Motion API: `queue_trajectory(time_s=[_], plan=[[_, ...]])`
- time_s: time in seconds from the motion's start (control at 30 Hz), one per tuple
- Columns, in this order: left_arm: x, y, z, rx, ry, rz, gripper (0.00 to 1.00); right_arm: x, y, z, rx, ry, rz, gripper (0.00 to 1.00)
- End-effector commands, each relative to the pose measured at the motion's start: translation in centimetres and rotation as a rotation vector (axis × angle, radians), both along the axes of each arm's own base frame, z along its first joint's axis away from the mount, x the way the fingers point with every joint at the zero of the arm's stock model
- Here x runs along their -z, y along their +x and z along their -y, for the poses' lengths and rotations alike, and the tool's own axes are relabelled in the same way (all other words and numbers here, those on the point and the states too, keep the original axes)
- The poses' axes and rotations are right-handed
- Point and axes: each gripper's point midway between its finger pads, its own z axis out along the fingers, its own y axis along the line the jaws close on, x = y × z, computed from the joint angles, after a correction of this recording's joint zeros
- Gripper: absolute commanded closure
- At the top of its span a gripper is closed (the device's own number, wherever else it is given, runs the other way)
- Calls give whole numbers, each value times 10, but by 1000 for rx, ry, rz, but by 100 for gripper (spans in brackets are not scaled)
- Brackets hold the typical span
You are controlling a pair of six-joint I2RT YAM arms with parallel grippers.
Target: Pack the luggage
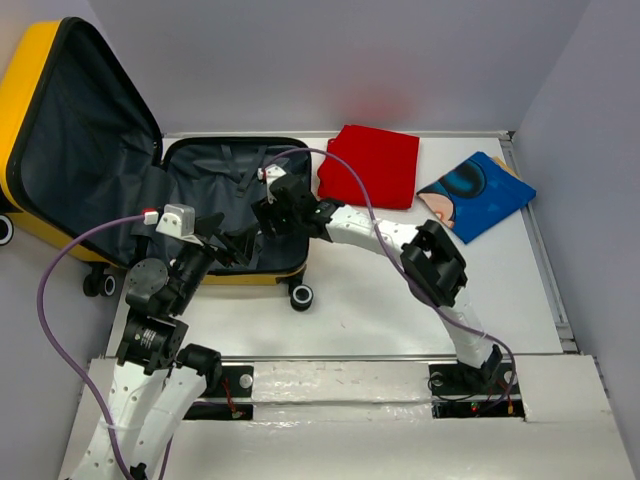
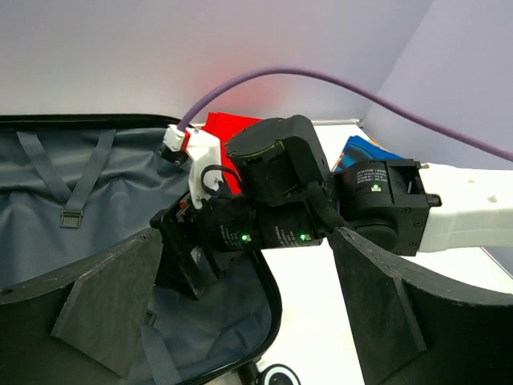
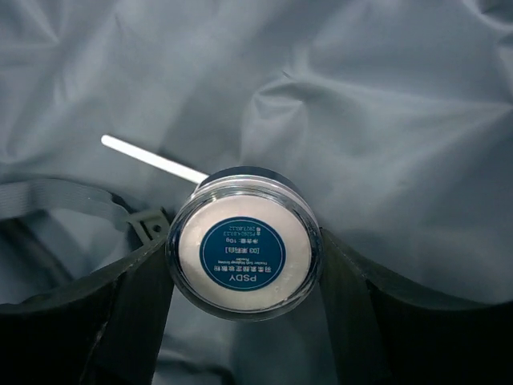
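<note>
Raised lid of the open luggage (image 1: 90, 130) walled off the far left, left gripper (image 1: 228, 246) and right gripper (image 1: 272, 214), round jar (image 3: 243, 253) between its fingers, crowded the tray's near right, far lining lay free, bare table (image 1: 380, 310) stood open nearer, red cloth (image 1: 372, 165) and blue printed cloth (image 1: 478, 195) filled the far right.

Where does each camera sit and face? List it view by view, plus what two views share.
Top external: above, behind the bases, looking down on the open luggage; left arm and right arm show.
Left wrist: on the left arm, facing the right arm across the luggage; own open fingers show.
Right wrist: facing a round jar against grey lining, between own fingers.
Top and left wrist share the red cloth.
</note>
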Motion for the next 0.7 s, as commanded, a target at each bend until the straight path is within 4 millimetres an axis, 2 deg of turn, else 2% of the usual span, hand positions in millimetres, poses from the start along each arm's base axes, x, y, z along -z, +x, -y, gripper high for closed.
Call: queue_trajectory(time_s=[0.0, 0.13, 0.17, 0.2, 0.23, 0.27, 0.3, 0.33, 0.37, 0.4, 0.43, 0.47, 0.5, 0.53, 0.57, 0.6, 0.63, 0.67], plan=[[-13, -2, 1, 6, 4, 53, 1, -58, 8, -17, -26, 70, 93, 13], [-13, -1, 1, 5, 4, 50, 1, -99, 8, -8, 3, 111, 149, 13], [-13, -2, 1, 7, 3, 50, 1, -128, 8, 4, 43, 135, 191, 13], [-13, -2, 1, 7, 4, 52, 1, -138, 6, 12, 61, 139, 206, 14], [-13, -2, 1, 7, 3, 51, 1, -132, 2, 23, 79, 116, 198, 16], [-13, -2, 1, 7, 4, 52, 1, -134, 6, 42, 136, 100, 210, 19], [-14, -3, 1, 6, 4, 55, 1, -159, -3, 60, 164, 127, 238, 24], [-14, -3, 1, 6, 3, 56, 1, -157, -1, 82, 223, 124, 231, 30], [-14, -4, 1, 7, 1, 57, 1, -117, 4, 123, 318, 40, 190, 42], [-15, -5, 1, 8, 0, 60, 1, -128, -1, 153, 397, 87, 175, 50], [-15, -5, 1, 10, 0, 60, 1, -114, -2, 179, 455, 83, 142, 64], [-15, -6, 2, 13, -2, 61, 1, -61, -3, 233, 549, 25, 40, 66], [-15, -6, 2, 13, 0, 60, 1, -45, -8, 259, 629, 53, -17, 67], [-15, -6, 2, 16, 0, 60, 1, -47, -9, 302, 727, 76, -16, 67], [-15, -6, 3, 17, 1, 59, 1, -33, -24, 309, 737, 63, -43, 66], [-15, -5, 2, 16, 2, 59, 1, -2, -36, 345, 810, 15, -92, 62], [-15, -5, 3, 20, 1, 57, 1, 4, -43, 356, 824, 11, -106, 51], [-14, -5, 4, 21, 1, 52, 1, 7, -47, 367, 834, 22, -125, 47]])
